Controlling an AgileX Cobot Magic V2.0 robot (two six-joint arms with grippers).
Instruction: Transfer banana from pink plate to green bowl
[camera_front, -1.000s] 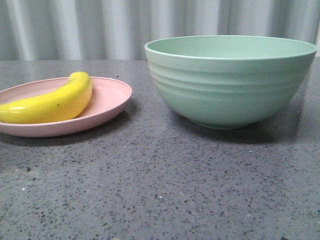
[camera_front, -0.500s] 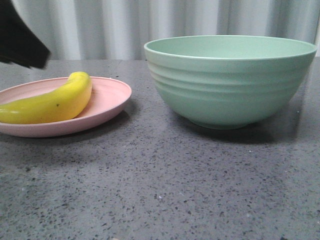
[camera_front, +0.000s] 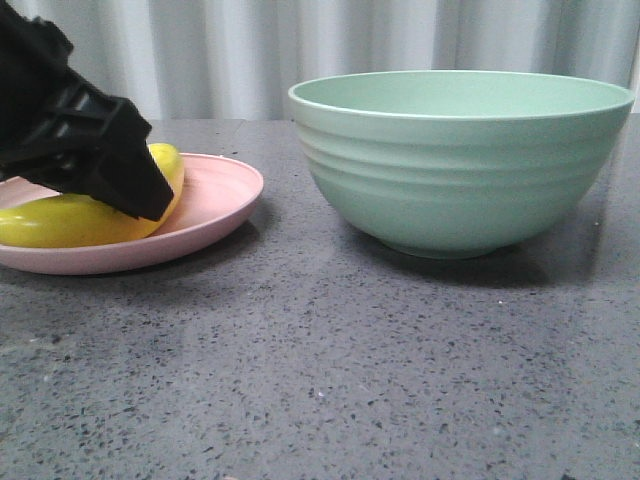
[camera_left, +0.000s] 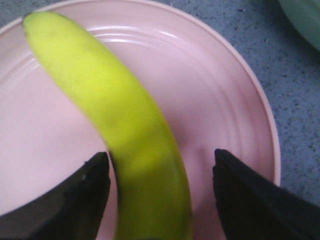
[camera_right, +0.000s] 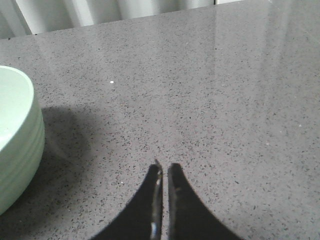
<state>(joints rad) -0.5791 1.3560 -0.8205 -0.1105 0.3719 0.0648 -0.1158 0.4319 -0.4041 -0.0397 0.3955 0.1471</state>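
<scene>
The yellow banana lies on the pink plate at the left of the table. My left gripper has come down over it and hides its middle. In the left wrist view the gripper is open, with its black fingers on either side of the banana. One finger is close against the fruit; the other stands apart over the plate. The green bowl stands to the right, holding nothing that I can see. My right gripper is shut on nothing above bare table, beside the bowl.
The speckled grey table runs from the front edge to a pale corrugated wall behind. A gap of table separates plate and bowl. The right arm does not show in the front view.
My left arm has come in from the upper left and dropped onto the plate, now straddling the banana. Banana, plate and bowl have not moved.
</scene>
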